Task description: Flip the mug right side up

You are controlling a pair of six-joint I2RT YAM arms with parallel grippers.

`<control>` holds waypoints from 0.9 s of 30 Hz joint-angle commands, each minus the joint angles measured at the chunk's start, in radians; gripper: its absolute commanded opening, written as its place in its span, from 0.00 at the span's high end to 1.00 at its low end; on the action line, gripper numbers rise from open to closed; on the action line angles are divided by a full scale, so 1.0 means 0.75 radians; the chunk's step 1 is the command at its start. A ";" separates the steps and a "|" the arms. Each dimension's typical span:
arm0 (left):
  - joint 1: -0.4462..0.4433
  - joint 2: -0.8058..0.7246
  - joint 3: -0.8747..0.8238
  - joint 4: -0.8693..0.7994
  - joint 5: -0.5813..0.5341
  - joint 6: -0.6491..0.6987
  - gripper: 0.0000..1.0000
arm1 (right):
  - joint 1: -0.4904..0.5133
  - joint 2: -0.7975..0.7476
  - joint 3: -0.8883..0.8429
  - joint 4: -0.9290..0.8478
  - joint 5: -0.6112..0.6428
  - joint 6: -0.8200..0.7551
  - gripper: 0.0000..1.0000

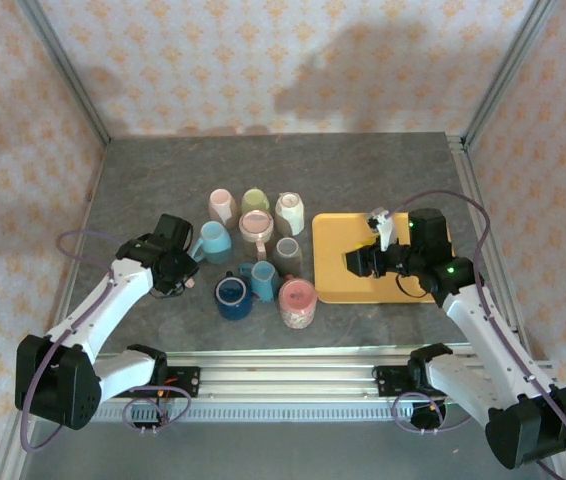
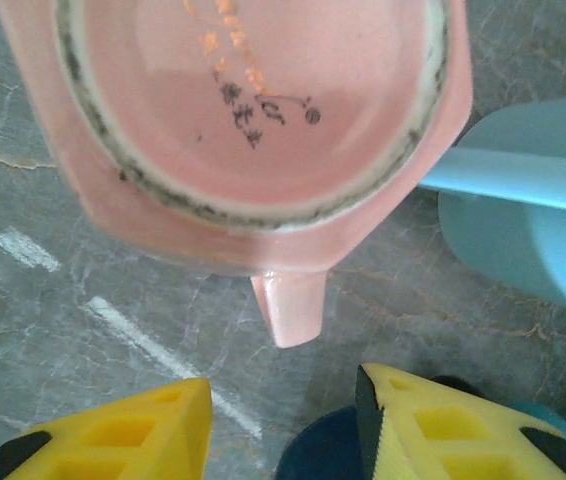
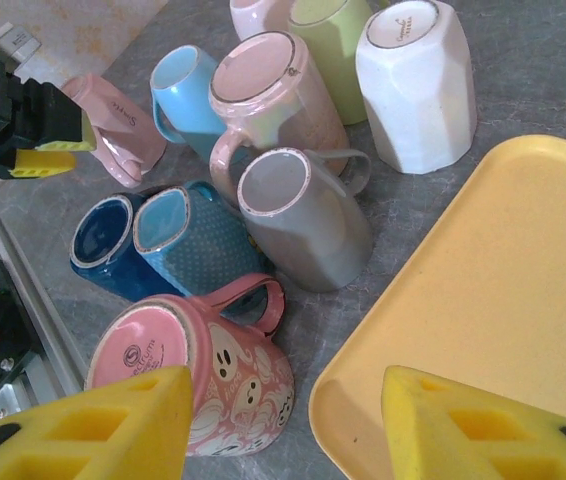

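A pale pink mug (image 2: 263, 110) shows its ringed base with a printed mark to the left wrist camera. Its handle (image 2: 288, 305) points back at my left gripper (image 2: 283, 400). That gripper is open, its yellow fingers just short of the handle and nothing between them. In the right wrist view the same pink mug (image 3: 113, 125) lies tipped beside the left gripper's yellow finger (image 3: 53, 155). From above, my left gripper (image 1: 191, 268) sits at the left edge of the mug cluster. My right gripper (image 1: 355, 262) hovers open and holds nothing over the yellow tray (image 1: 338, 285).
Several mugs crowd the table's middle: light blue (image 1: 213, 241), dark blue (image 1: 231, 297), teal dotted (image 1: 260, 278), pink ghost-print (image 1: 297, 303), grey (image 1: 288, 250), white (image 1: 290, 213), green (image 1: 255, 203). The dark blue mug (image 2: 328, 455) lies to the right of my left fingers. A metal rail (image 1: 283, 375) runs along the near edge.
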 commanded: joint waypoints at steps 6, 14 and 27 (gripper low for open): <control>-0.005 0.094 -0.012 0.039 -0.115 -0.048 0.62 | 0.008 -0.022 -0.021 0.059 0.015 0.032 0.47; -0.005 0.163 0.003 0.084 -0.131 -0.035 0.65 | 0.009 -0.019 -0.021 0.055 0.010 0.026 0.47; -0.002 0.231 -0.007 0.116 -0.177 -0.062 0.69 | 0.007 -0.021 -0.009 0.044 0.007 0.022 0.47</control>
